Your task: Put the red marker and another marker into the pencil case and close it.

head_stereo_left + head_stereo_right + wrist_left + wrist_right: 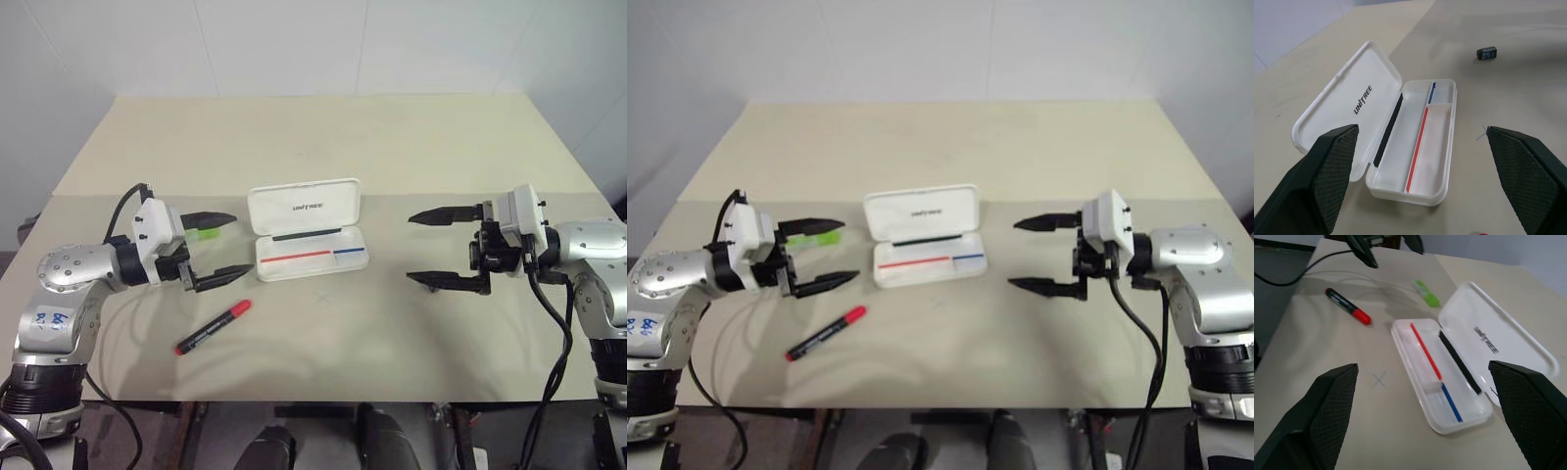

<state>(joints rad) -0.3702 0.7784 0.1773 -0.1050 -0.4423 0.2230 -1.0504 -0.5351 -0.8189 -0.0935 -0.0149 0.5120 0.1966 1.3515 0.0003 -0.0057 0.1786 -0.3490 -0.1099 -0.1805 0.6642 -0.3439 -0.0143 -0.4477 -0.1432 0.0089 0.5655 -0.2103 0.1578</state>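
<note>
**Spotter:** Start with what's closest to you. Where's the red marker?

**Operator:** The red marker [213, 327] lies flat on the table [392, 147], nearer me than anything else, just below and outside my left gripper's [217, 247] lower finger, not touching it. Its red cap end points up toward that finger, so I'd judge a short drop and a turn of the wrist would line the jaws across the barrel.

**Spotter:** And that gripper has nothing in it?

**Operator:** Nothing. Its fingers are spread wide, pointing across at the pencil case [309, 245]. My right gripper [431, 247] mirrors it on the other side: fingers fully apart, empty, aimed back at the case. I read both as parked ready, flanking the work.

**Spotter:** The second marker?

**Operator:** The light-green marker [1425, 292] sits beyond the left gripper's upper finger. From the head cameras that finger covers part of it, so I can't be sure whether they touch; I think it lies on the table behind it.

**Spotter:** The case?

**Operator:** It's between the two sets of fingertips, well apart from the right ones but close to the left gripper's lower one. The lid stands tilted back on the far side, tray open toward me and empty, so both markers can go straight in. Nothing is packed yet.
</note>
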